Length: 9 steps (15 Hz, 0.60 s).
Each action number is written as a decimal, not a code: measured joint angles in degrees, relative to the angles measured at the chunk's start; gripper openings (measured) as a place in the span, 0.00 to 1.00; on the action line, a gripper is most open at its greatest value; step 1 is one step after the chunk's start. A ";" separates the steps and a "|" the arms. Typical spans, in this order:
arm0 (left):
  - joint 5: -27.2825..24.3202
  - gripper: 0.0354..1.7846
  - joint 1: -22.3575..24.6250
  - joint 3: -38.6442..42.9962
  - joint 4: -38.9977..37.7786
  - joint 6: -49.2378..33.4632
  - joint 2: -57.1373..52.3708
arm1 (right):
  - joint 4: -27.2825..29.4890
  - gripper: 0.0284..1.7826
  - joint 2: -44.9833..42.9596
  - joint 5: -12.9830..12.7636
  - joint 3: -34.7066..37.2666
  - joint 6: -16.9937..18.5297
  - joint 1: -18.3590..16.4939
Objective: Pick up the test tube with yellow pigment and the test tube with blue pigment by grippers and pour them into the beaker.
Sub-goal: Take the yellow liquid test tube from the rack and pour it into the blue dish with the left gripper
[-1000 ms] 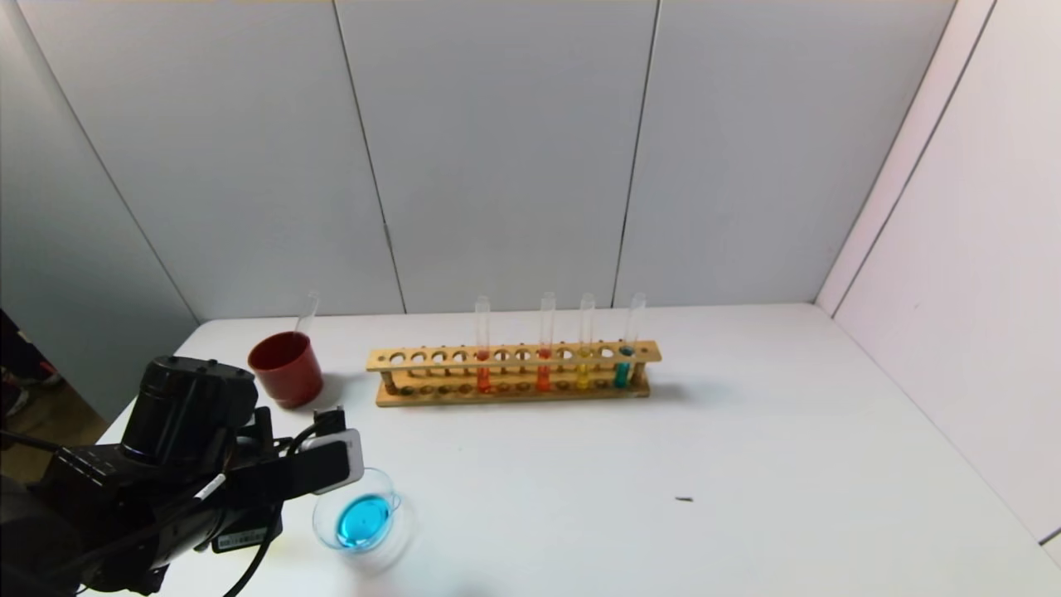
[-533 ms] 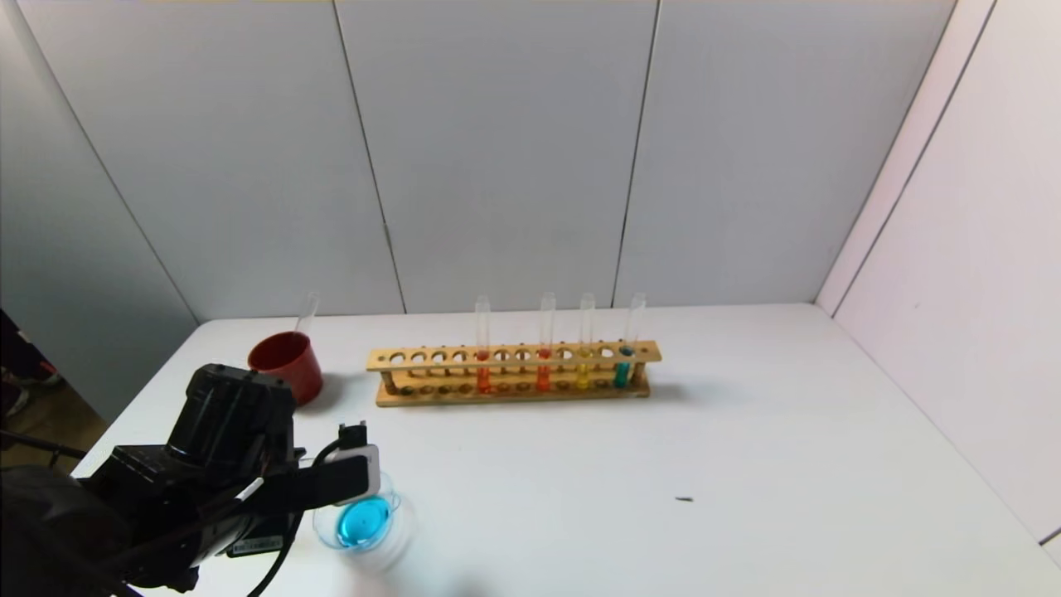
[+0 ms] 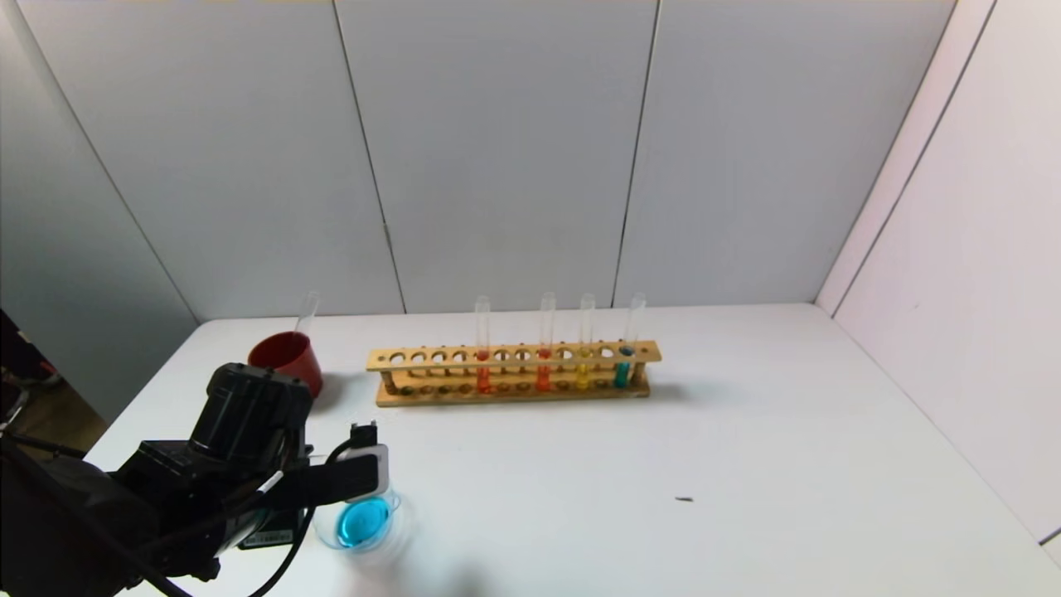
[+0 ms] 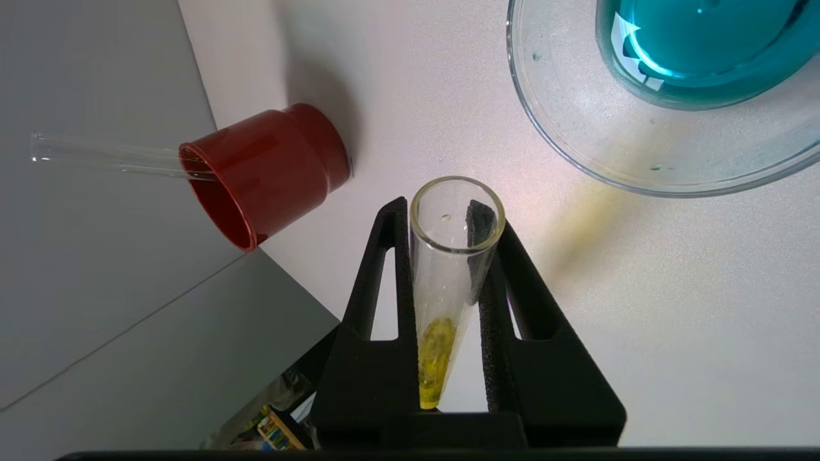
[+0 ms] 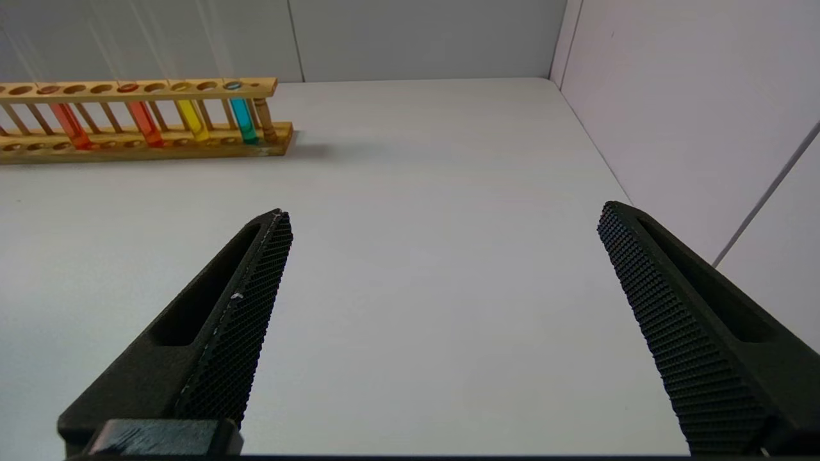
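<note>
My left gripper point(image 4: 442, 211) is shut on the test tube with yellow pigment point(image 4: 448, 282). The tube's open mouth points away from the wrist and the yellow liquid sits at its round end. The gripper point(image 3: 331, 485) hovers just left of the beaker point(image 3: 362, 521), which holds blue liquid. The beaker's rim point(image 4: 576, 141) lies just beyond the tube mouth. The test tube with blue pigment point(image 3: 623, 369) stands in the wooden rack point(image 3: 514, 373), beside another yellow tube point(image 3: 583, 365). My right gripper point(image 5: 442, 214) is open and empty over bare table.
A dark-red cup point(image 3: 286, 356) with an empty glass tube point(image 4: 96, 153) leaning in it stands behind my left arm. Two orange-red tubes point(image 3: 483, 373) stand in the rack. Grey walls close the back and right. A small dark speck point(image 3: 684, 499) lies on the table.
My left arm has moved down a little with the yellow tube. The rack and the beaker have not moved.
</note>
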 joint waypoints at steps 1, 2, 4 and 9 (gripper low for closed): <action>0.00 0.16 0.00 0.00 -0.07 0.04 0.09 | -0.02 0.98 0.00 0.00 0.00 0.00 -0.02; 0.05 0.16 -0.02 -0.05 -0.07 0.39 0.13 | -0.02 0.98 0.00 0.00 0.00 0.00 -0.02; 0.11 0.16 -0.02 -0.30 -0.09 0.67 0.17 | 0.00 0.98 0.00 0.00 0.00 0.00 0.00; 0.68 0.16 0.00 -0.66 -0.09 1.66 0.34 | 0.00 0.98 0.00 0.00 0.00 0.00 0.00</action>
